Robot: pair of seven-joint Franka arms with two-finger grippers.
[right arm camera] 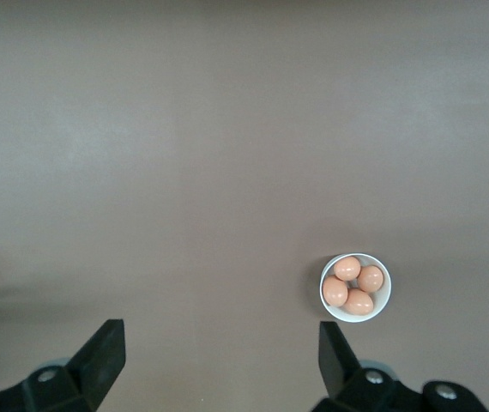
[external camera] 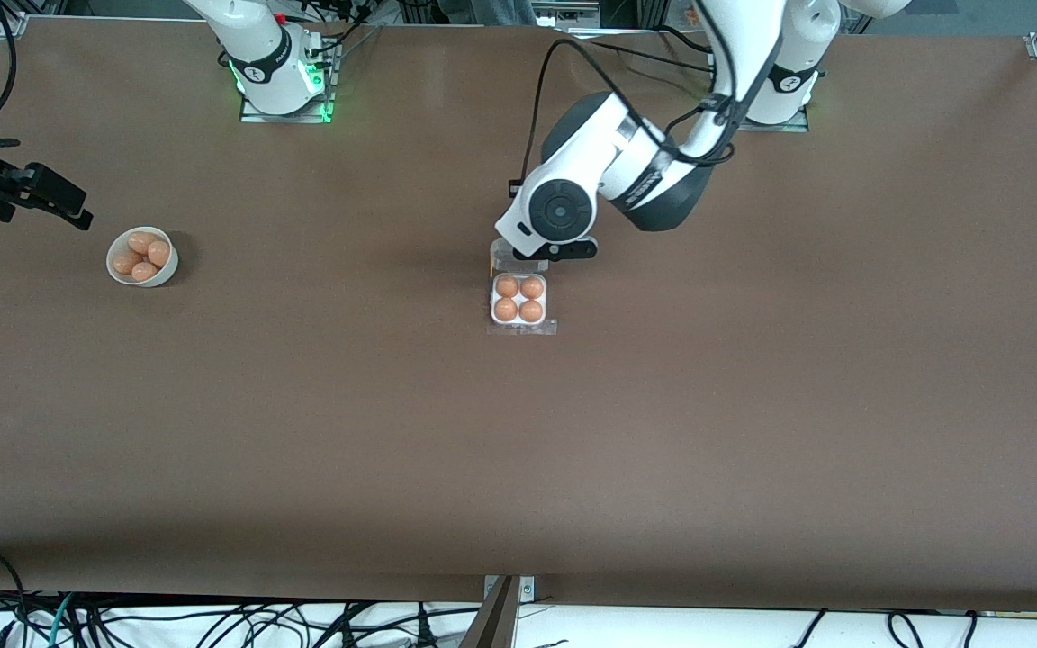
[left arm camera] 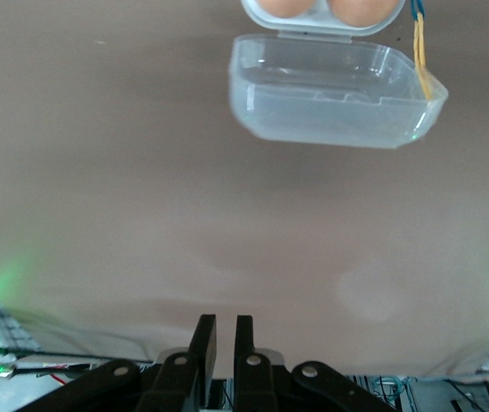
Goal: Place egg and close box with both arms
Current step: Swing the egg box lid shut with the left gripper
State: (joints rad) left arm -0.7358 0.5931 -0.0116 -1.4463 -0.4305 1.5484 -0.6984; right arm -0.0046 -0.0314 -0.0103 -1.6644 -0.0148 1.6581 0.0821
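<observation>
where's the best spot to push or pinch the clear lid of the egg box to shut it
Probably the free edge of the clear plastic hinged lid, coming from the robots' base side. The lid lies open flat on the brown table, hinged to the white four-cell tray that holds four eggs. The left pincer, nearly shut, is still well above and short of that edge.

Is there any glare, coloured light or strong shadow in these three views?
Front view: green glow at the right arm's base; a soft shadow on the table beside the box. Left wrist view: green tint in the lower corners, faint sheen on the clear lid. Right wrist view: even light, a mild shadow beside the bowl.
</observation>
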